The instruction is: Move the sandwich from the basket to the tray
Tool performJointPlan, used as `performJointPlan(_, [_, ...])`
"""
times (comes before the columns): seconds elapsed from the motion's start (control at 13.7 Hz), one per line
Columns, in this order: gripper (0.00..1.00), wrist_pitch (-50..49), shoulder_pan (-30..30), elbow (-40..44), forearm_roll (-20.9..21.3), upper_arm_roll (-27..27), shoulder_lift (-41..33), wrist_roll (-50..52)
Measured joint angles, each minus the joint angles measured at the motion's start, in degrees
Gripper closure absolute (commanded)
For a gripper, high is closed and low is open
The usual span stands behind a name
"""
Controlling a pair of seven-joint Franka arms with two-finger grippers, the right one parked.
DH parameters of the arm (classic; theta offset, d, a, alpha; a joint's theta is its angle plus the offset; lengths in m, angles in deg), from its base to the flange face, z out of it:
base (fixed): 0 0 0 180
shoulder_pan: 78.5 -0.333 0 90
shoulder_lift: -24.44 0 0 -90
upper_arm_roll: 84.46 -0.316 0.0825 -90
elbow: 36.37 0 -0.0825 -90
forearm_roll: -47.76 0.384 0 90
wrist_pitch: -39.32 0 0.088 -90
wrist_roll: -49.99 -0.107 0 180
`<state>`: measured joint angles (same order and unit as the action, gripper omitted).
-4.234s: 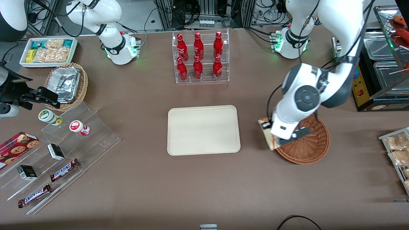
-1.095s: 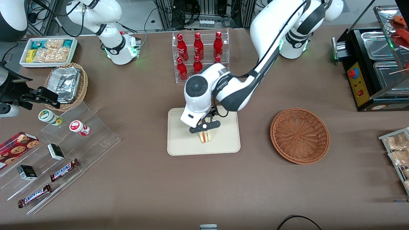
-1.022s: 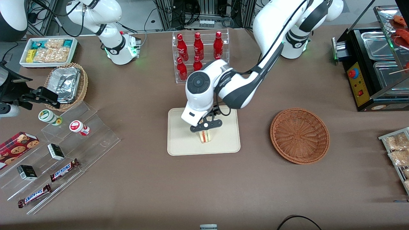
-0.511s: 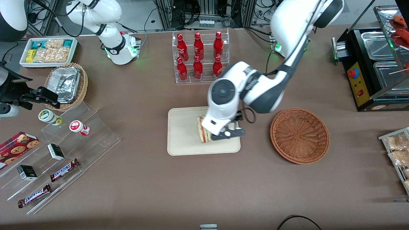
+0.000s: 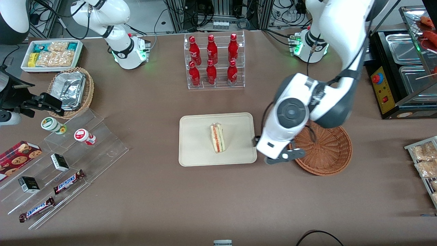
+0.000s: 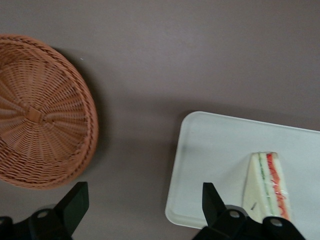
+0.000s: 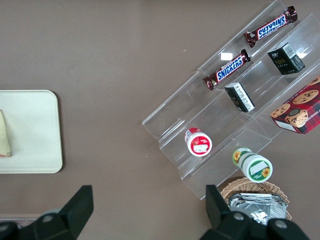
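Jaws wide apart, gripper (image 6: 142,207) empty, above table (image 6: 200,60)

Basket (image 5: 327,153) rim nearest the pincer (image 5: 283,158) is covered by the arm. Basket (image 6: 40,110) and tray are cropped at frame edges in the wrist view.

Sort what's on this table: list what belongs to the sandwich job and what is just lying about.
Part of the job:
- sandwich, lying on the tray
- tray
- basket, nothing in it
- gripper, open, above the table between tray and basket

Just lying about:
- red bottles in a clear rack
- chocolate bars
- cookie box
- foil containers in a lighter basket
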<state>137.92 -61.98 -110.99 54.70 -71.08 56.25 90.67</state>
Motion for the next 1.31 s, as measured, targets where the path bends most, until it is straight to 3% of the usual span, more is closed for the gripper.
performJointPlan(0.36, [0.0,-0.5,-8.3,-6.1,-2.8,0.1,-6.4,-11.5])
performJointPlan(0.73, [0.0,-2.6,-13.7,-16.5,-5.9,-0.8,-17.8,-22.9])
performJointPlan(1.02, [0.0,-11.1,-15.2,-19.8,-7.8,-5.3,-25.9,-32.4])
performJointPlan(1.31, [0.0,-18.0,-15.7,-18.9,-8.0,-8.1,-29.3,-37.3])
